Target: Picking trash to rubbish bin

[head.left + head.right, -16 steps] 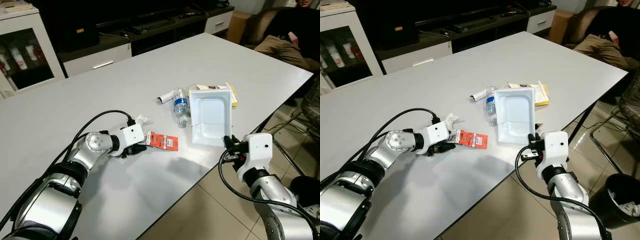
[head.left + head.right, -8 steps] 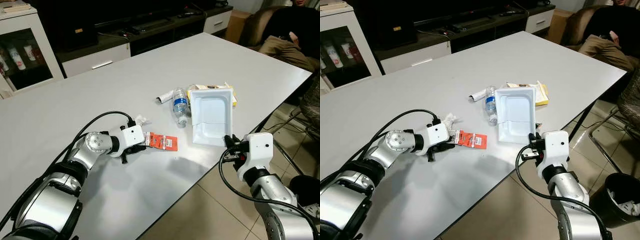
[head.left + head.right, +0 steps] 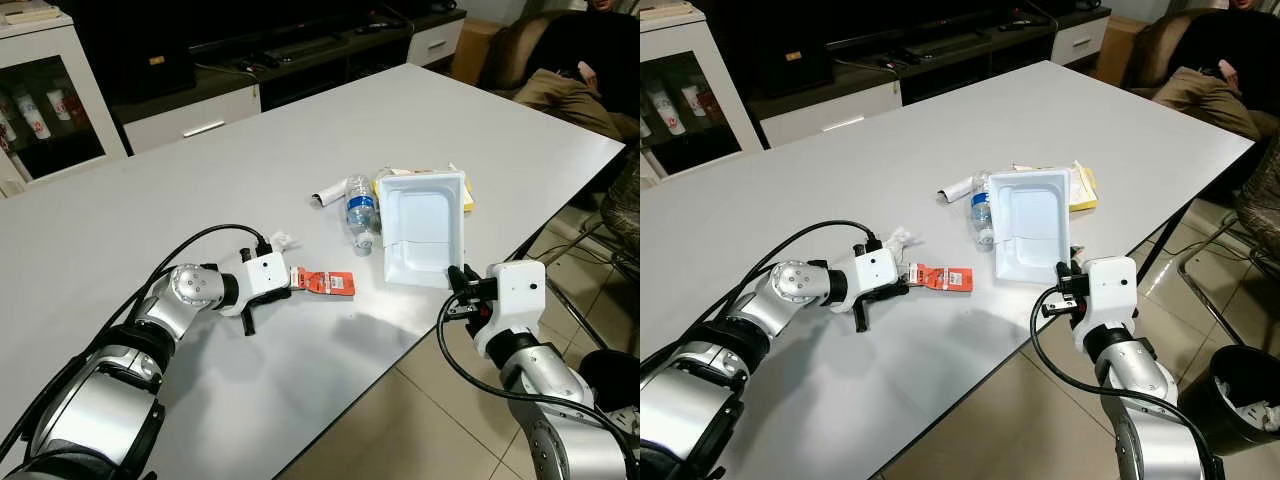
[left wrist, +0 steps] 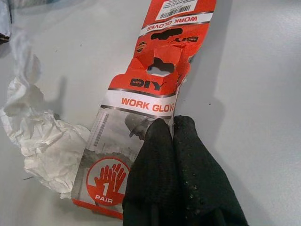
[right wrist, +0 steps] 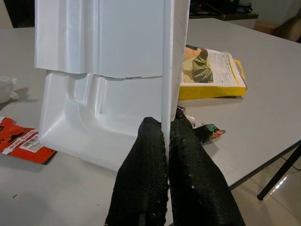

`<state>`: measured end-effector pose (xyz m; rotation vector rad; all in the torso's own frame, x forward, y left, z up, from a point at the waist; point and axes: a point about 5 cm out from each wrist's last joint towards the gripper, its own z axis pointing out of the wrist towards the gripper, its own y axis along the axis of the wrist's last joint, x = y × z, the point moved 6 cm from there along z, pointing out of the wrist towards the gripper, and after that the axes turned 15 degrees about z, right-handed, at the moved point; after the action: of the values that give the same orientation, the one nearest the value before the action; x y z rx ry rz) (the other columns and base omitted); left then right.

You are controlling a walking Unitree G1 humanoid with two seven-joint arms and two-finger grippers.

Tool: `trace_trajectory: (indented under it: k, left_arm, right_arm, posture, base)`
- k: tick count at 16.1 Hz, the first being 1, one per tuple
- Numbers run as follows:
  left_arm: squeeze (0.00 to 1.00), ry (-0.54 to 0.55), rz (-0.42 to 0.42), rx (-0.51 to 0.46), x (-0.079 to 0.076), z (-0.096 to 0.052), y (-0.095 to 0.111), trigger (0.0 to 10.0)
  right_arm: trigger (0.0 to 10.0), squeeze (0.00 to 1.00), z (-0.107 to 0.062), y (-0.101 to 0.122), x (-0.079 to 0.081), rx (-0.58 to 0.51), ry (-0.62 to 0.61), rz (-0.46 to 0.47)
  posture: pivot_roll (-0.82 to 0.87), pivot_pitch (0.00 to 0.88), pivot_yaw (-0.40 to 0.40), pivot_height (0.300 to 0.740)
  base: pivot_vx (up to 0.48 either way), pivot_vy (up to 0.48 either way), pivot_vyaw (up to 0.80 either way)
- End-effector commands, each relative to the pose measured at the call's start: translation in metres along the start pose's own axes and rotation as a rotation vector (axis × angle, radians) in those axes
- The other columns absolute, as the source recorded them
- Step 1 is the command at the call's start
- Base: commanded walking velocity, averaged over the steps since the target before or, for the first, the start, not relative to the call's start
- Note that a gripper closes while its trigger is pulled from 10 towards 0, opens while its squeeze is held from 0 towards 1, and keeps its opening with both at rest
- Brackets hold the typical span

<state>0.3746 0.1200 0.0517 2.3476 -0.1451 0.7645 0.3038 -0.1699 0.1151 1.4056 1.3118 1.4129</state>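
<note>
While my left gripper (image 4: 171, 125) pinches the orange glove card (image 3: 325, 282) on the table, my right gripper (image 5: 165, 129) squeezes the white tray's (image 3: 425, 225) near rim. Thin edges could slip out if I swing toward the bin (image 3: 1240, 400) fast. It reads "DIY WORK GLOVES, 1 PAIR".

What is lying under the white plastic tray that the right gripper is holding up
The white plastic tray, pinched at its rim by the right gripper, is tilted up. Behind its raised edge lie a yellow-edged printed packet and a small dark wrapper. Anything under its far end is hidden.
</note>
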Motion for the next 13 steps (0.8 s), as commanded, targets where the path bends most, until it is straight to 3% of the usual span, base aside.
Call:
trace_trajectory:
  k: [1, 3, 5, 10, 11, 13]
  left_arm:
    - [0.00, -0.023, -0.034, 0.009, -0.004, -0.003, -0.006, 0.0]
    - [0.00, 0.001, -0.053, -0.073, 0.004, -0.006, 0.007, 0.0]
    - [0.00, 0.001, -0.078, -0.266, 0.009, -0.021, 0.031, 0.0]
    - [0.00, -0.037, -0.156, -0.410, -0.012, -0.051, 0.045, 0.0]
    - [0.00, 0.016, -0.207, -0.443, -0.010, -0.060, 0.049, 0.0]
    - [0.00, 0.241, -0.370, -0.485, 0.008, -0.073, 0.050, 0.0]
  right_arm:
    - [10.0, 0.00, 0.002, 0.002, 0.000, -0.006, 0.002, -0.006]
    - [10.0, 0.00, 0.003, 0.006, -0.002, -0.023, -0.004, -0.005]
    - [10.0, 0.00, 0.004, 0.018, -0.009, -0.081, -0.037, 0.000]
    - [10.0, 0.00, 0.005, 0.032, -0.014, -0.155, -0.066, 0.044]
    - [10.0, 0.00, 0.005, 0.034, -0.015, -0.170, -0.072, 0.068]
    - [10.0, 0.00, 0.009, 0.033, -0.010, -0.173, -0.058, 0.069]
  posture:
    - [-0.03, 0.000, -0.004, 0.740]
    - [-0.03, 0.000, -0.007, 0.740]
    - [-0.03, 0.000, -0.008, 0.740]
    - [-0.02, 0.000, -0.015, 0.740]
    - [-0.01, 0.000, -0.014, 0.740]
    - [0.00, 0.000, -0.019, 0.740]
  base:
    - [0.000, 0.000, 0.00]
    - [0.000, 0.000, 0.00]
    - [0.000, 0.000, 0.00]
    - [0.000, 0.000, 0.00]
    - [0.000, 0.000, 0.00]
    - [0.000, 0.000, 0.00]
